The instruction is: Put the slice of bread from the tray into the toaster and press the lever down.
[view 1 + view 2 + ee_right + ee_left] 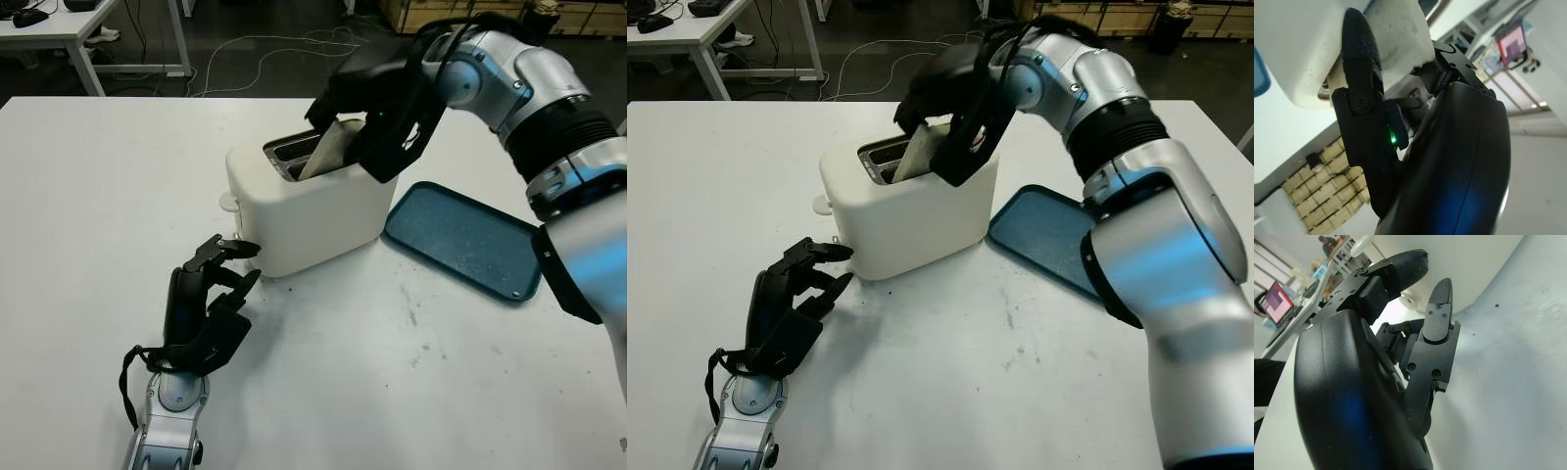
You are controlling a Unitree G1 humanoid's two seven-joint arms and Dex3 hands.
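The right hand [377,113] grips the bread slice [328,149] — tilted, lower edge inside the white toaster [313,211] slot. Blue tray [460,240] holds nothing — left hand [211,299] open just beside the toaster.

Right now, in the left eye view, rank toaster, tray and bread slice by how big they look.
1. Toaster, largest.
2. Tray, somewhat smaller, though the right arm covers its corner.
3. Bread slice, smallest; mostly hidden by the right hand and the slot.

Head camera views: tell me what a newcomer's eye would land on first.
The right hand above the white toaster at the table's middle, gripping the slice of bread tilted into a slot. Next, the left hand, open, by the toaster's near corner, and the blue tray to the toaster's right.
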